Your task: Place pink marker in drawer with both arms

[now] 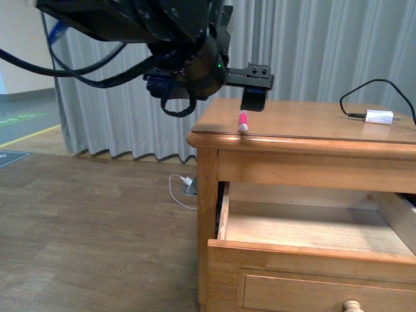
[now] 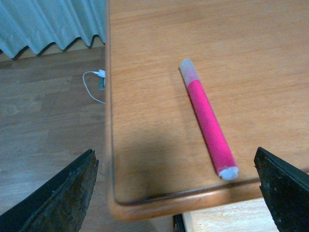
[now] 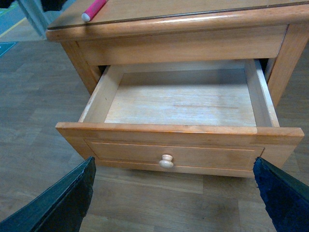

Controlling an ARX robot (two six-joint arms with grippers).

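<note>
Pink marker [image 2: 208, 123], a short thick magenta pen with a white rounded end, lies flat on the honey-coloured wooden desk [image 1: 312, 123], near its front corner and not yet grasped. Black left hand [image 2: 176, 191] hovers above it, fingers spread wide, touching nothing. Upper wooden drawer [image 3: 181, 104] with the round knob stands pulled open, its pale interior bare. Black right hand [image 3: 171, 200] faces that drawer, fingers spread, holding nothing. Judged progress: opening is done; gripping the marker, carrying it over the open drawer and releasing it remain.
</note>
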